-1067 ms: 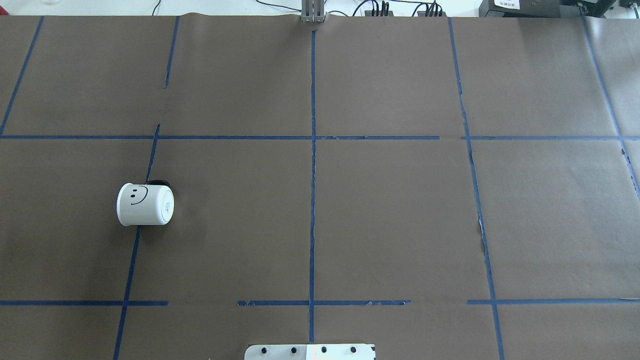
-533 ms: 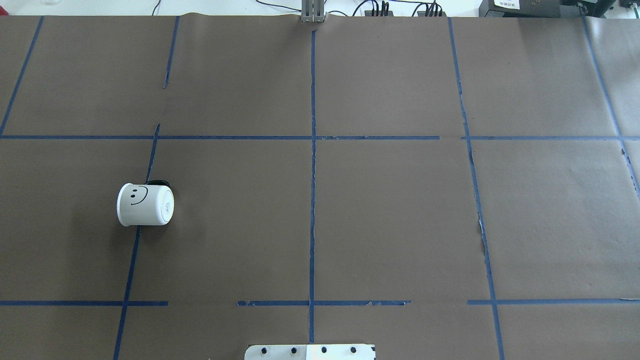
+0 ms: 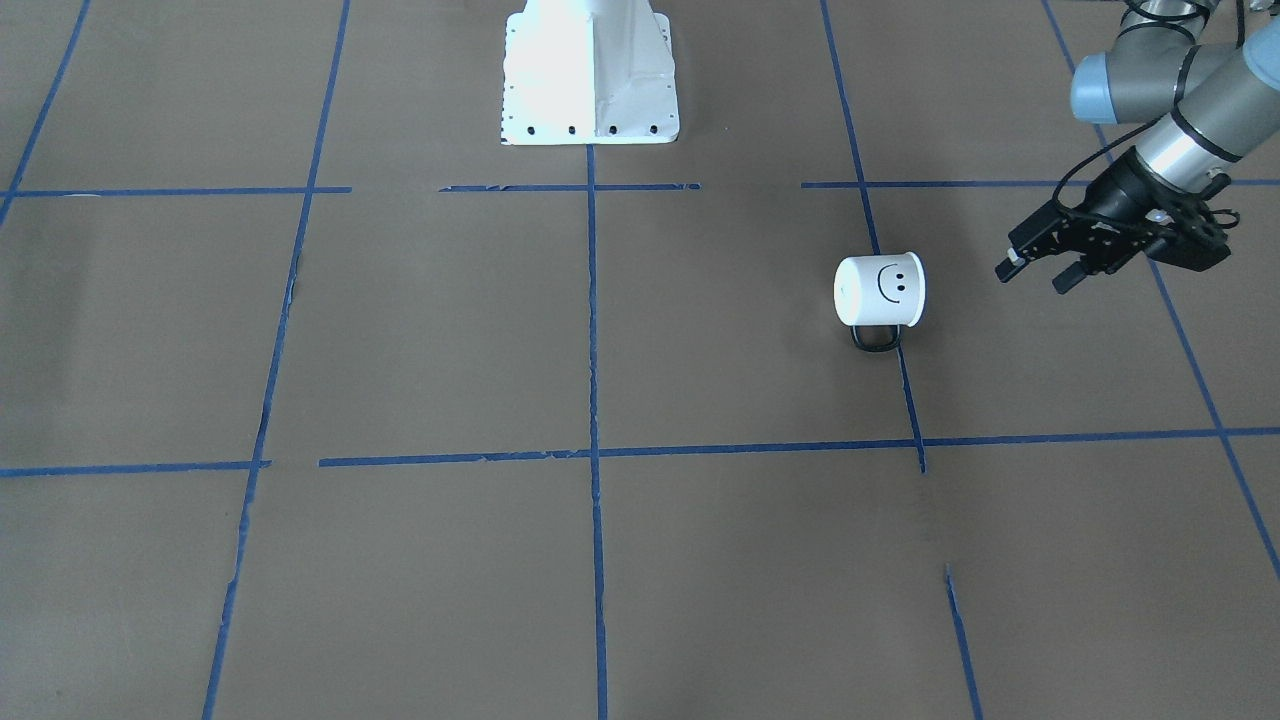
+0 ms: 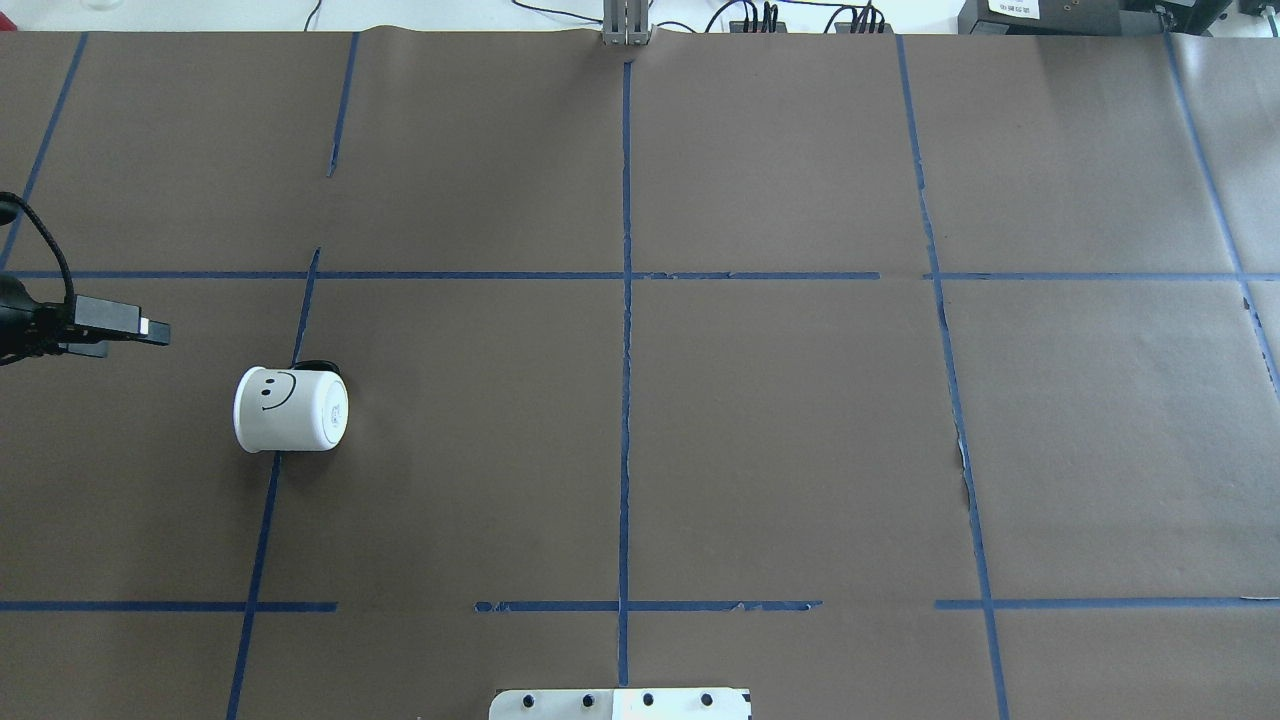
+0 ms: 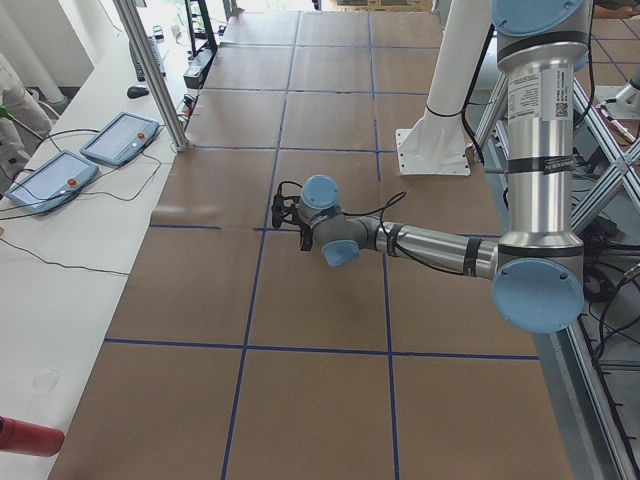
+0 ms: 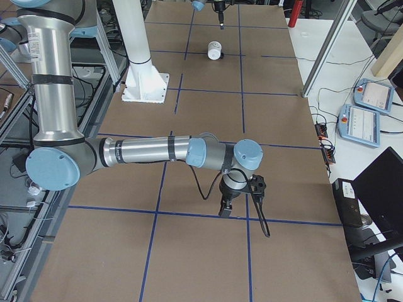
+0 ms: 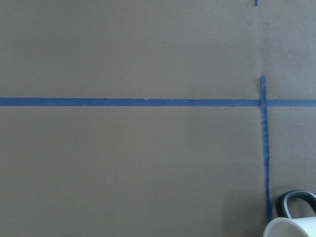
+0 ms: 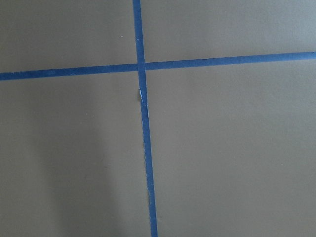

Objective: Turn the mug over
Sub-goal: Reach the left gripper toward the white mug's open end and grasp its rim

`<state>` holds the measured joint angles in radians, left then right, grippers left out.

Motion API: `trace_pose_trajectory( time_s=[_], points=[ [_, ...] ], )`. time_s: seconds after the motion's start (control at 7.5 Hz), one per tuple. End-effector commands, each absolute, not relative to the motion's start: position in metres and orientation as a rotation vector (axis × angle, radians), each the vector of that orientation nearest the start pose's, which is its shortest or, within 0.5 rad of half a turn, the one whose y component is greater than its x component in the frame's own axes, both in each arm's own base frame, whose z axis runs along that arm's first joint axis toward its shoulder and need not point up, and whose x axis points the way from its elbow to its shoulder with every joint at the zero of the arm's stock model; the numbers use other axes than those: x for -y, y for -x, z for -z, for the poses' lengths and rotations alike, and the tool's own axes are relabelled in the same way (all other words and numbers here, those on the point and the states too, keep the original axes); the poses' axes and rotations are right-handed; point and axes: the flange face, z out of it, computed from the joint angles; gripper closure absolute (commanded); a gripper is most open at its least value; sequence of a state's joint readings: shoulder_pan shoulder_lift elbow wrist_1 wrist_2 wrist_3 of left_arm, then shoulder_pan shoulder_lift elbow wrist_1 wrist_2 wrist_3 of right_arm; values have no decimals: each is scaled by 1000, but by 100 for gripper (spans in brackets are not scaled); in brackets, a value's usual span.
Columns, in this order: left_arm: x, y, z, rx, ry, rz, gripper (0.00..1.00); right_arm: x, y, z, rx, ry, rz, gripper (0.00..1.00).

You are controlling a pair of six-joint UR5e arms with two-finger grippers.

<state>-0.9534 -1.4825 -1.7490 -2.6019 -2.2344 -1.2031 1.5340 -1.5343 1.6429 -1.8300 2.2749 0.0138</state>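
- Front view: the mug [image 3: 880, 290] is found lying on its side across a tape line [image 3: 908, 385]. The left gripper [image 3: 1037, 274] is seen near it, not touching, jaws parted.
- Right side view: the right gripper [image 6: 225, 208] is seen well apart from the mug; its opening cannot be judged.

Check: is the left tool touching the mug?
No, the left tool hangs open beside the mug, with a clear gap between them.
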Motion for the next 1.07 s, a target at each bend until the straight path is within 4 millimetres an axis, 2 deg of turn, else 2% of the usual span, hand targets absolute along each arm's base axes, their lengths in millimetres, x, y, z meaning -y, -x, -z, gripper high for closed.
trace_pose_trajectory(
  time_s=[0.0, 0.13, 0.27, 0.4, 0.53, 0.67, 0.8, 0.93],
  points=[
    [394, -263, -490, -1317, -218, 266, 0, 494, -51, -635, 699, 163, -31, 0],
    [383, -281, -517, -1355, -252, 304, 0, 495, -51, -635, 699, 162, -31, 0],
    [371, -279, -545, -1462, -313, 299, 0, 495, -51, -635, 699, 162, -31, 0],
    [368, -273, -568, -1517, -351, 299, 0, 495, -51, -635, 699, 162, -31, 0],
    [362, -276, -572, -1549, -350, 286, 0, 495, -51, -635, 699, 162, -31, 0],
    [354, -281, -562, -1630, -330, 278, 0, 495, -51, -635, 699, 162, -31, 0],
    [352, -292, -558, -1677, -323, 259, 0, 495, -51, -635, 699, 162, -31, 0],
    [360, -308, -553, -1726, -344, 275, 0, 495, -51, -635, 699, 162, -31, 0]
  ],
)
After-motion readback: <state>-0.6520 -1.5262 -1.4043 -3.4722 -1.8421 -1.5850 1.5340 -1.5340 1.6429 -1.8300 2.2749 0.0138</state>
